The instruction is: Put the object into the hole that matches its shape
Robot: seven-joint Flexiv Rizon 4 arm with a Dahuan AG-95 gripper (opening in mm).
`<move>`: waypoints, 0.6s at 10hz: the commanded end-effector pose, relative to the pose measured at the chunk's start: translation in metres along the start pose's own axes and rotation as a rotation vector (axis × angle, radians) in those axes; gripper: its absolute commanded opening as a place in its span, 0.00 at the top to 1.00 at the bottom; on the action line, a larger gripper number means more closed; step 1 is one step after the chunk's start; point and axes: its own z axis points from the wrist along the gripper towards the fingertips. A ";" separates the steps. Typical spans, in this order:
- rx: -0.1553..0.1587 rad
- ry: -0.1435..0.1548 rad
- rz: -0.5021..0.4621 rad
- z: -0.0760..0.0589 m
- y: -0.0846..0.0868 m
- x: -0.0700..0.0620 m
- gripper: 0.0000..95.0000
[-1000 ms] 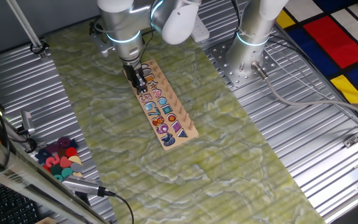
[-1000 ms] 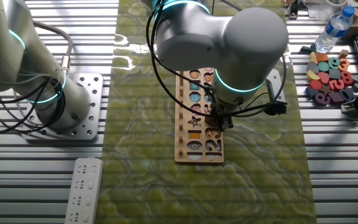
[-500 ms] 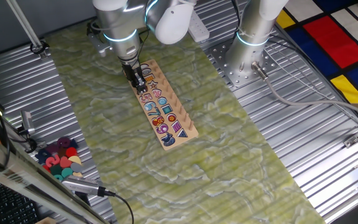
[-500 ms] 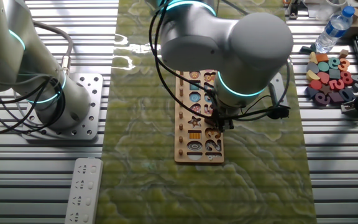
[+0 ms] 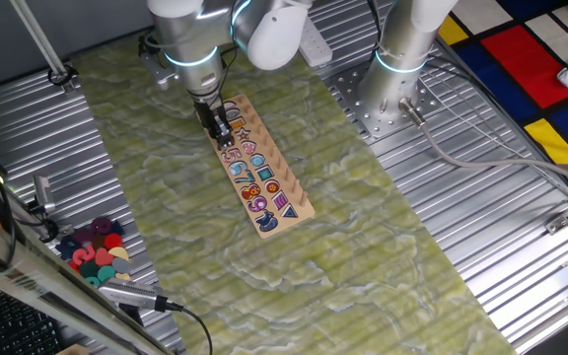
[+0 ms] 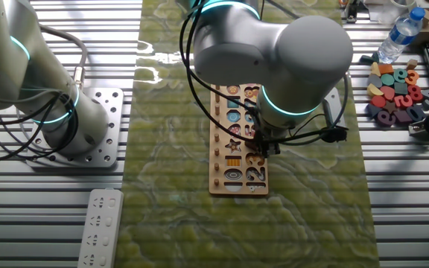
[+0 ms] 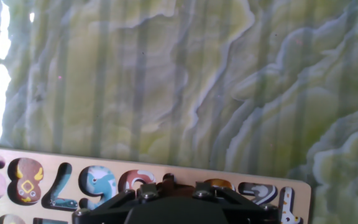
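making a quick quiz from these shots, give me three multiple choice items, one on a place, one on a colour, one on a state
1. Where is the pincer?
A. over the board's end nearest the arm
B. over the loose pieces
C. above the bottle

2. What colour is the mat under the board?
A. plain red
B. marbled green
C. black

3. How does the board lie?
A. on edge
B. flat on the mat
C. lifted in the air

Answers: 1 A, both fixed views show the pincer down at that end; 2 B, green with pale veins; 3 B, its full face shows, resting on the mat.
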 end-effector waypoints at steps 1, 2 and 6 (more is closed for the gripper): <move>0.001 -0.002 -0.002 0.000 0.000 0.001 1.00; 0.001 -0.002 -0.002 0.000 0.000 0.001 1.00; 0.002 -0.005 0.007 0.000 0.000 0.001 1.00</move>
